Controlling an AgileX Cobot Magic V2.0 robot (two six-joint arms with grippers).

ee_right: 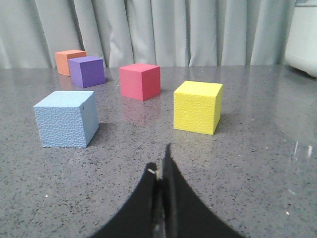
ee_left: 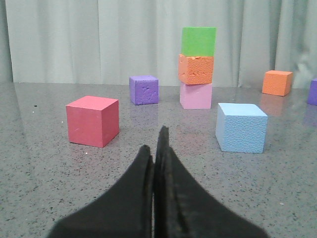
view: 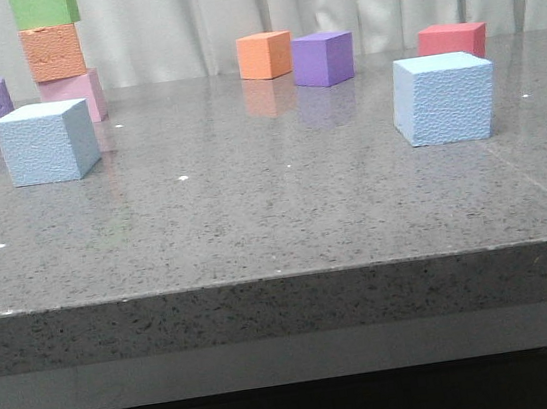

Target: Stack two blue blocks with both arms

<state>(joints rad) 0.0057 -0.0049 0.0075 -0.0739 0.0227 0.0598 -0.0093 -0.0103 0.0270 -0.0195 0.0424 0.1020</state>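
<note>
Blue blocks sit well apart, one (view: 47,141) near the surface's (view: 275,214) left edge, one (view: 443,97) near the right (both grippers' (ee_left: 156,148) (ee_right: 161,166) jaws together, holding nothing).

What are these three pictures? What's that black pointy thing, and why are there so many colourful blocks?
It is a robot with two arms. One camera looks forward over the grey table. The other two ride on the arms' wrists. The black pointy thing is a pincer: the left gripper and the right gripper, both closed and holding nothing. Two blue blocks sit apart, one on the left and one on the right. The robot is meant to stack them. Other blocks stand around, and three make a little tower of green, orange and pink.
</note>
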